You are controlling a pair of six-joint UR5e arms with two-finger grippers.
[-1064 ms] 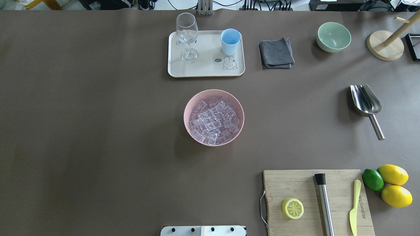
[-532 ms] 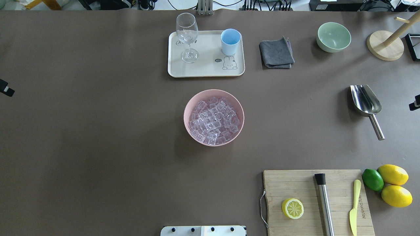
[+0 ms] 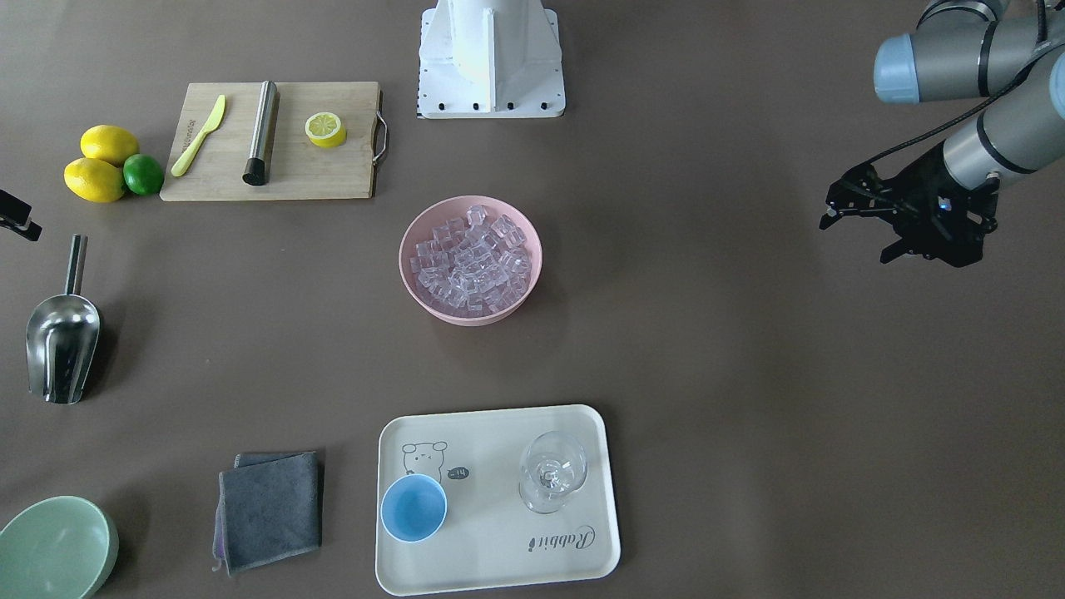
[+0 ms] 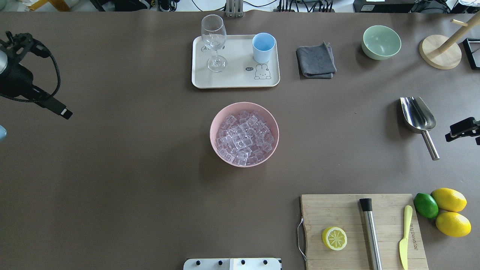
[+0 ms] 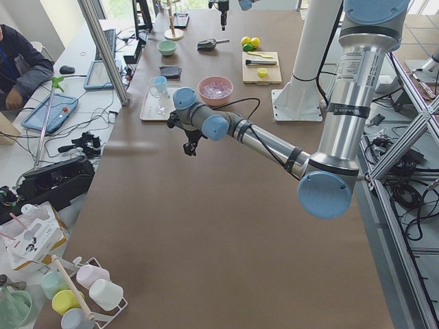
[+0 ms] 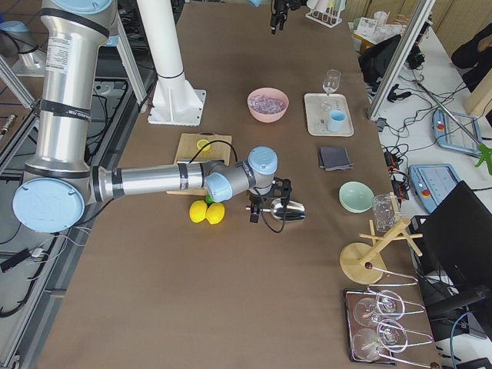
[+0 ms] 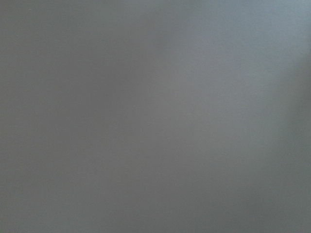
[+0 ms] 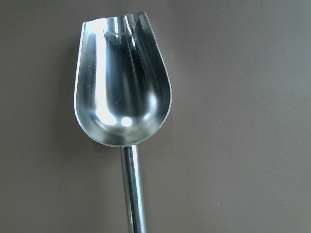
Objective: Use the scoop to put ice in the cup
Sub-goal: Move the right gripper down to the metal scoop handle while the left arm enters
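Across a brown table (image 4: pixel 112 168), set out like a small drinks station. At centre, ice (image 4: pixel 243 137) heaped in a pink bowl (image 4: pixel 213 123), within reach of either arm. On a cream tray (image 4: pixel 232 78) at the side away from the robot, the cup (image 4: pixel 263 48) upright, mouth up, nothing seen inside, near a stemmed glass (image 4: pixel 213 41) but apart from it. Off to the robot's right, the scoop (image 4: pixel 418 114) flat on the table, trough up, handle pointing back toward the robot, probably so as to be taken from the near side. Near that handle, the right gripper (image 4: pixel 463 129), wrist camera looking straight down on the trough. Fingers mostly out of frame, but spread. Far out on the left over bare table, the left gripper (image 3: pixel 857 237), fingers seemingly spread with nothing between, likely kept out of the way. Nothing grasped yet. Next, probably a descent onto the handle: slim, round, polished, so apt to roll or slip under an off-centre pinch.
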